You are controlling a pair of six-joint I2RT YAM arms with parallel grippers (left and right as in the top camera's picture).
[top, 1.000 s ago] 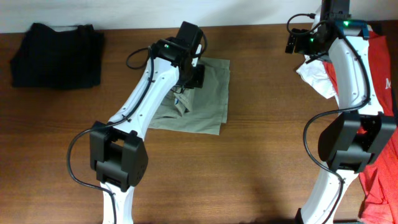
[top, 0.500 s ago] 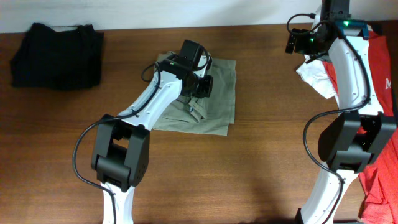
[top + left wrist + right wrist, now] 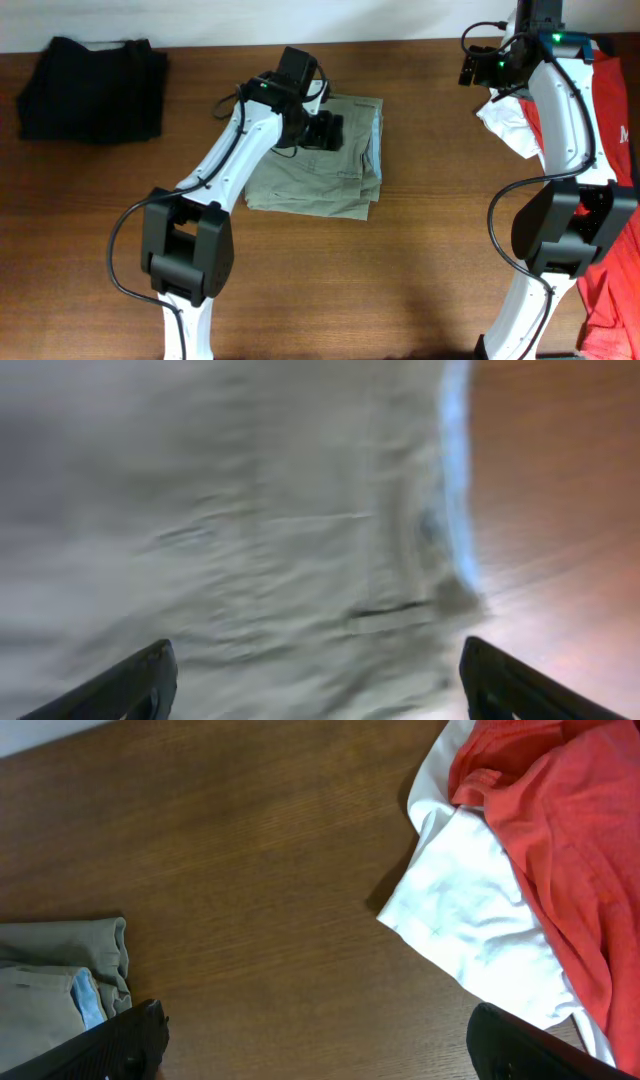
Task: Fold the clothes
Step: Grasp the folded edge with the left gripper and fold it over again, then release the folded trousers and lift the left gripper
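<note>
left pincer sat spread wide right over the middle of the olive garment, way nearer than the right arm.

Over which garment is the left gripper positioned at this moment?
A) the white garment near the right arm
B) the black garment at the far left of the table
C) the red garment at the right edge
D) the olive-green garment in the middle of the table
D: in the overhead view the left gripper is above the olive-green garment, and the left wrist view shows that same cloth filling the space between its spread fingers.
</note>
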